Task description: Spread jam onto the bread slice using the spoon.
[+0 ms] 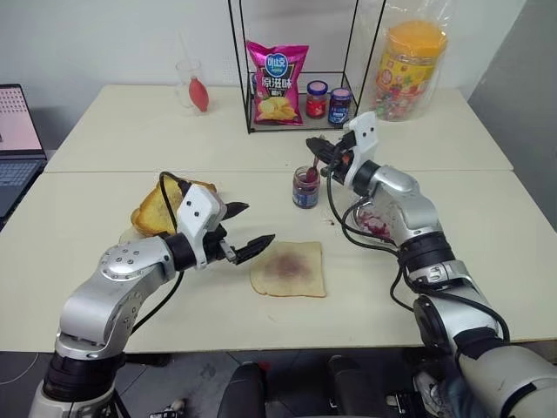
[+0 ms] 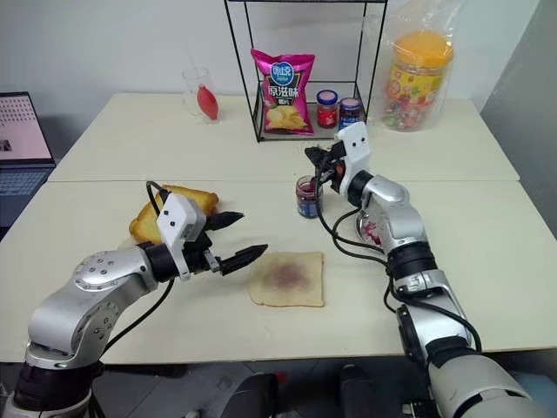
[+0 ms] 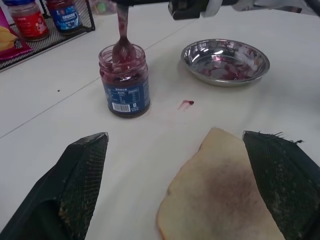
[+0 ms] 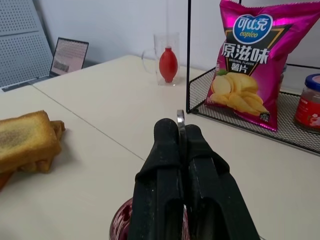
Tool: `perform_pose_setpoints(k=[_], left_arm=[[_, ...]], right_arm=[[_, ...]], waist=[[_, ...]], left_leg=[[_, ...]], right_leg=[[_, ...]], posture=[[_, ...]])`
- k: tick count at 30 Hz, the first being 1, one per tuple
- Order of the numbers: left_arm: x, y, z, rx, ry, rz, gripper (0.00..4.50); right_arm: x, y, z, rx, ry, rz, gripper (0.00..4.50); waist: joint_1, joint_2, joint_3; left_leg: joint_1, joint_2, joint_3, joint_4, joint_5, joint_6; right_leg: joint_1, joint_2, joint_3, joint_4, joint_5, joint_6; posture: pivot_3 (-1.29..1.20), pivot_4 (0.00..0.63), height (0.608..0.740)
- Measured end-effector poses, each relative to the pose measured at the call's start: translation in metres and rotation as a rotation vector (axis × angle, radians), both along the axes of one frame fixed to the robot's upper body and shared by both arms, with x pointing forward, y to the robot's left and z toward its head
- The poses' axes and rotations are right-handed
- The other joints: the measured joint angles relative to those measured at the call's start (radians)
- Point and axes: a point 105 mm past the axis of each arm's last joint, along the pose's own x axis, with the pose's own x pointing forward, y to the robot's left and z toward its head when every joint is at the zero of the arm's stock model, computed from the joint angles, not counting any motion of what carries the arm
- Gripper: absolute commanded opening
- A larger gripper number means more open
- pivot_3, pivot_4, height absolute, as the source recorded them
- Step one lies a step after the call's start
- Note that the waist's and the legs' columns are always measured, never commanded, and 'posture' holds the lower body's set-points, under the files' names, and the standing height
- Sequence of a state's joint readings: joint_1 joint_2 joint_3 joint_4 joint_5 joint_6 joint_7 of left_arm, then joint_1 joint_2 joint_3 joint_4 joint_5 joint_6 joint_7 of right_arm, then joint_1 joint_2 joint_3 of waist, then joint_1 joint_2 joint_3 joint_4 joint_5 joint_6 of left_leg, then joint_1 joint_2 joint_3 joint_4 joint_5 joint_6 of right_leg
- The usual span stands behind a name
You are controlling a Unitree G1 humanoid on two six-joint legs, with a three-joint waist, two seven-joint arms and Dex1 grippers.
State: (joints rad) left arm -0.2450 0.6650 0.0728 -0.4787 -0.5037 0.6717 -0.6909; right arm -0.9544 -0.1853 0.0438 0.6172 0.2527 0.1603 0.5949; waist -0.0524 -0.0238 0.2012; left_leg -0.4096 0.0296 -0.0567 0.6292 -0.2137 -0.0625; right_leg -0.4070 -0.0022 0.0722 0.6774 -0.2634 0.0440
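Note:
The bread slice [image 1: 289,268] lies flat near the table's front edge, with a faint purple smear of jam [image 1: 287,264] across its middle. My left gripper [image 1: 252,225] hovers open just left of the slice, and nothing is between its fingers [image 3: 82,185]. My right gripper [image 1: 317,150] is shut on the handle of the spoon [image 3: 121,40]. The spoon hangs down with its bowl inside an open jam jar [image 1: 305,188] behind the bread. A small jam drop [image 3: 186,104] marks the table beside the jar.
A jam-stained metal bowl [image 3: 225,60] sits right of the jar. Toasted slices [image 1: 165,207] are stacked at the left. At the back stand a wire rack [image 1: 252,104] with a chips bag [image 1: 277,80], two small jars [image 1: 317,98], a candy tub [image 1: 409,65], a glass [image 1: 193,87] and a laptop [image 1: 17,131].

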Motion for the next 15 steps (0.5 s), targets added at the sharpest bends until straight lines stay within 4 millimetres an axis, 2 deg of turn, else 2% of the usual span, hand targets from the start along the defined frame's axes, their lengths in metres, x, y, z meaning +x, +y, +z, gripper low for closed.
perform_pose_setpoints(k=[9,15], left_arm=[[0.002,0.001,-0.004,0.013,0.006,0.01,4.5],[0.003,0.005,-0.008,0.02,0.01,0.026,4.5]], right_arm=[[0.0,0.011,-0.016,0.024,0.092,0.01,0.05],[0.001,0.009,-0.021,0.103,0.195,0.01,0.05]], waist=[[-0.005,0.0,0.0],[-0.005,0.0,0.0]], left_leg=[[0.0,0.0,0.0,0.0,0.0,0.0],[0.0,0.0,0.0,0.0,0.0,0.0]], right_leg=[[0.0,0.0,0.0,0.001,0.0,0.0],[0.0,0.0,0.0,0.001,0.0,0.0]], posture=[[0.0,0.15,0.74],[0.0,0.15,0.74]])
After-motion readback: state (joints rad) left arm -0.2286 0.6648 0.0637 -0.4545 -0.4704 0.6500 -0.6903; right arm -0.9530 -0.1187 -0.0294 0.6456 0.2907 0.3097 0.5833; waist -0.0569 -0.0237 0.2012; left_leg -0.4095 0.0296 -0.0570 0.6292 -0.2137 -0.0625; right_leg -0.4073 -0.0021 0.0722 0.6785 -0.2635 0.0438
